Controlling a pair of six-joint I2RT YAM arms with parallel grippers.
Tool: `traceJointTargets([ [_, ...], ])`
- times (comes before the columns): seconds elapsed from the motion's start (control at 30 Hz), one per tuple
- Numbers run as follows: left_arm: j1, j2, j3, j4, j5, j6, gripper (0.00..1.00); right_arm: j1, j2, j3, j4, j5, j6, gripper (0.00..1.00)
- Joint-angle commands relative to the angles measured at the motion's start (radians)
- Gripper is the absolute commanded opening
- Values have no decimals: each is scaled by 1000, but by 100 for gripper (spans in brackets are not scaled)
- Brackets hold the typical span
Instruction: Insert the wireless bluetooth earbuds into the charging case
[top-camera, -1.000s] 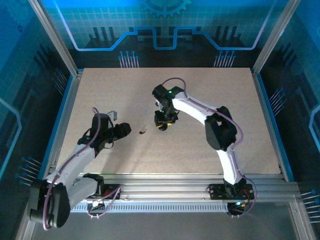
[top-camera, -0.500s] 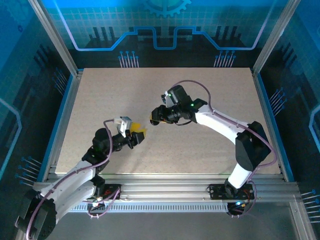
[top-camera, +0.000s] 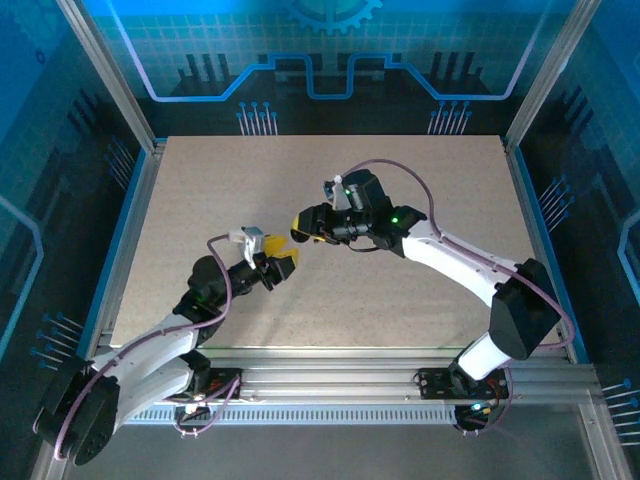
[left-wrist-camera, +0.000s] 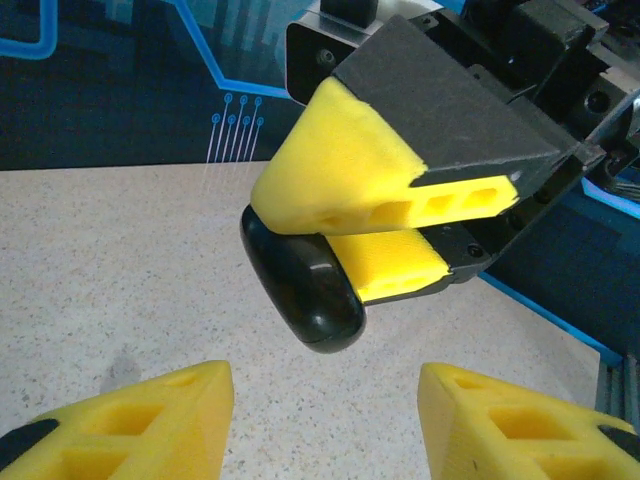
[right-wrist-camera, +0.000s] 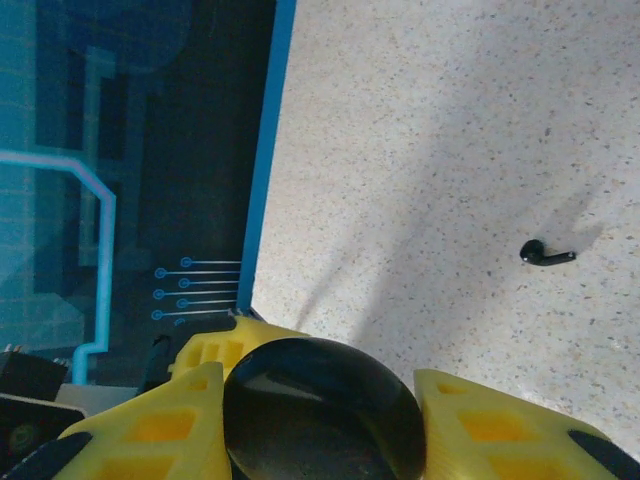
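The right gripper (right-wrist-camera: 322, 385) is clamped on a black charging case (right-wrist-camera: 320, 425). Its yellow fingers (right-wrist-camera: 150, 430) press the case's rounded sides at the bottom of the right wrist view. From the left wrist camera the case (left-wrist-camera: 305, 285) juts out down and to the left from between those fingers, held clear of the table (left-wrist-camera: 120, 260). I cannot tell whether its lid is open.

The left gripper (left-wrist-camera: 325, 425) has its jaws standing apart with nothing between them. Its yellow fingers (left-wrist-camera: 130, 425) sit in the lower corners of the left wrist view, and the case hangs just beyond them without touching.

From above, the two grippers meet nearly tip to tip around the middle of the table, the left gripper (top-camera: 277, 262) just below and to the left of the right gripper (top-camera: 303, 228).

One black earbud (right-wrist-camera: 545, 255) lies on the speckled table at the right of the right wrist view, well apart from the case, its stem pointing right.
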Motion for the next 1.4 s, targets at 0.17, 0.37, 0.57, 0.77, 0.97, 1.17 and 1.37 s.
traceJointTargets([
  [0.17,-9,38,23,157,0,-54,54,41,-22,-5,36,-1,31,36],
  [0.37,-8,54,33,180,-17,-77,49,52,-27,-3,52,-1,29,36],
  [0.57,-9,45,44,180,-33,-91,36,60,-37,-2,46,-3,20,36],
  [0.77,-10,22,54,155,-26,-91,21,66,-43,3,32,3,-2,36],
  [0.97,-8,-14,59,102,0,-79,15,61,-115,-12,-2,93,-135,61],
  [1.17,-8,-27,67,71,125,-50,12,37,-286,-155,35,200,-371,68],
  [1.37,-9,-26,102,65,240,-57,11,-16,-428,-245,93,54,-782,62],
])
